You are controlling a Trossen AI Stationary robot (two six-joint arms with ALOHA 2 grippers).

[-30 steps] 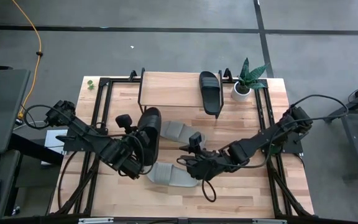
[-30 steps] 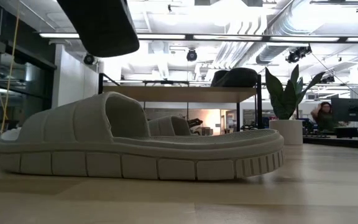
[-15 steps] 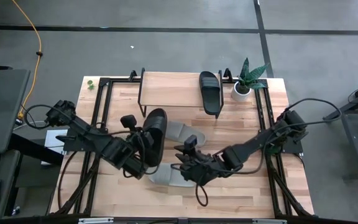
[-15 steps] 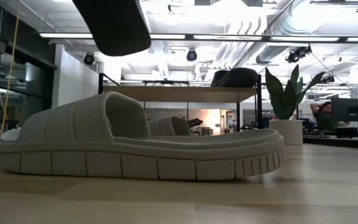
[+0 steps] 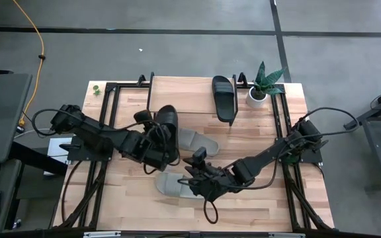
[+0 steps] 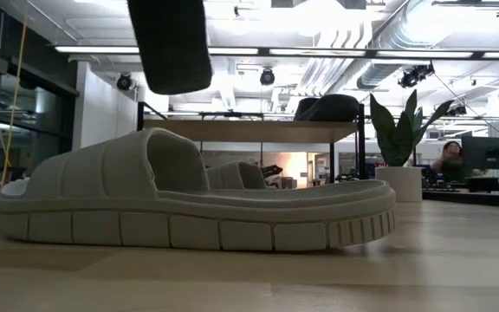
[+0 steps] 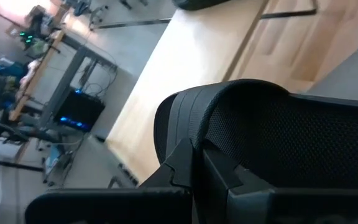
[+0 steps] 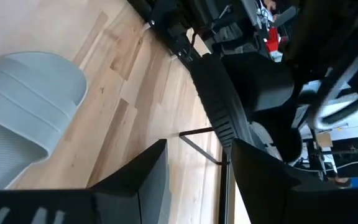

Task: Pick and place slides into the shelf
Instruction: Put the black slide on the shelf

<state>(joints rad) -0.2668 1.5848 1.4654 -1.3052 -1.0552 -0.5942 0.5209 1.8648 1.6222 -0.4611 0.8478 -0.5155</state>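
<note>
4 slides showed: we saw 1 black slide (image 5: 224,98) lying on the shelf (image 5: 180,94) at upper center, and 2 grey slides (image 5: 194,140) on the desk (image 5: 243,132) mid-frame. Our left claw (image 5: 156,135) clenched the other black slide (image 5: 165,132), raised just below the shelf. Our right claw (image 5: 192,173) hung spread over the nearer grey slide (image 5: 174,184).

The left gripper (image 5: 156,147) hid part of the black sandal (image 5: 165,135) it carried, and the low view cut that sandal (image 6: 173,43) off at its top edge. The right gripper (image 5: 194,173) covered part of a grey sandal (image 5: 170,184). Its fingers did not touch that sandal.
</note>
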